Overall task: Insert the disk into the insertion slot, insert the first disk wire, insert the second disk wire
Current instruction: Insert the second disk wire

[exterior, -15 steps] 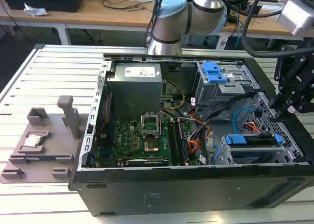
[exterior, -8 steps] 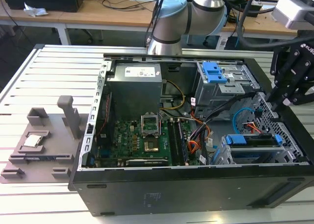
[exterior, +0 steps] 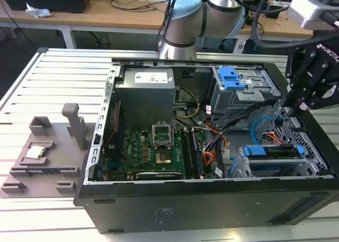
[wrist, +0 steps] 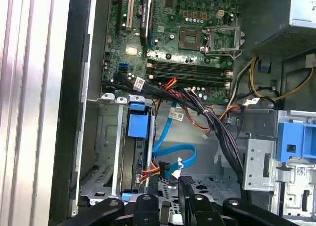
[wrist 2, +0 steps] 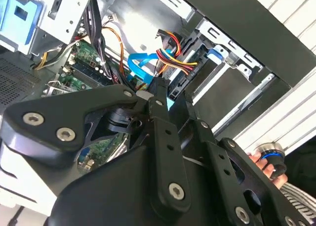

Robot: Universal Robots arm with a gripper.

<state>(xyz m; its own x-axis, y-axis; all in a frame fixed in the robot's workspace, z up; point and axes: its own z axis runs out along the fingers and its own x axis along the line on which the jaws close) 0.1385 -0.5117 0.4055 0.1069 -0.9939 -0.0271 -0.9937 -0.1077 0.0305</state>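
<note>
The gripper (exterior: pixel 290 105), grasp unclear, hung at the computer case's (exterior: pixel 159 213) 3 o'clock by the blue cable (exterior: pixel 258 131); the disk (exterior: pixel 275 152) sat in the insertion slot (exterior: pixel 243 169).

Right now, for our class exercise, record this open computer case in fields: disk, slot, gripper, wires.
Disk: dark hard drive in bright blue plastic carrier, seated in slot
Slot: low silver-grey sheet-metal cage, occupied
Gripper: black gripper close to light blue flat cable, beside the cage
Wires: red-yellow-black wire bundle lies by disk's end; plugged or not, cannot tell
</note>
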